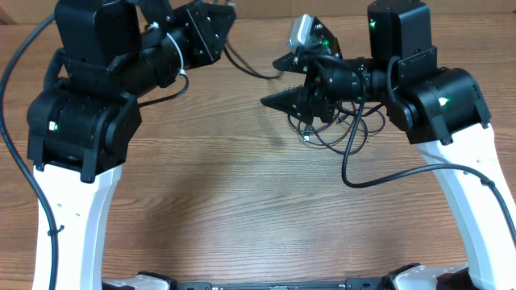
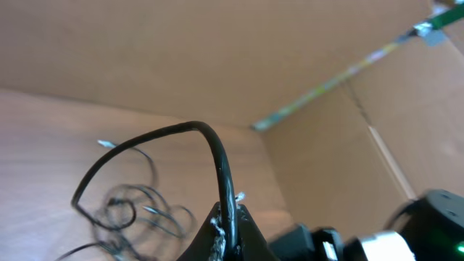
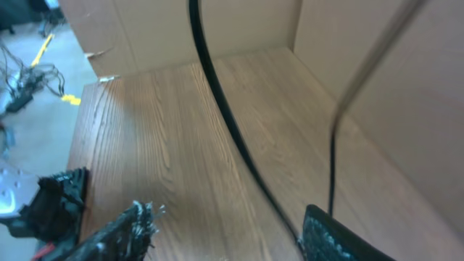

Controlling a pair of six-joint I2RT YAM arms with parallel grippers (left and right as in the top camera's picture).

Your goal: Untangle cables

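Note:
A thin black cable (image 1: 248, 69) runs from my left gripper (image 1: 216, 34) at the back of the table to the right. In the left wrist view my left gripper (image 2: 230, 221) is shut on this cable (image 2: 197, 128), which arcs up and down to a loose tangle of cables (image 2: 130, 210) on the wood. The tangle (image 1: 343, 129) lies under my right arm. My right gripper (image 1: 276, 80) is open to the left of the tangle. In the right wrist view its fingers (image 3: 225, 232) are wide apart, and the slack cable (image 3: 221, 109) passes between them close to the right finger.
Cardboard walls (image 2: 217, 51) stand behind and beside the wooden table (image 1: 242, 209). The table's edge and floor with loose wires (image 3: 29, 76) show at the left in the right wrist view. A thicker arm cable (image 1: 379, 179) loops over the table on the right.

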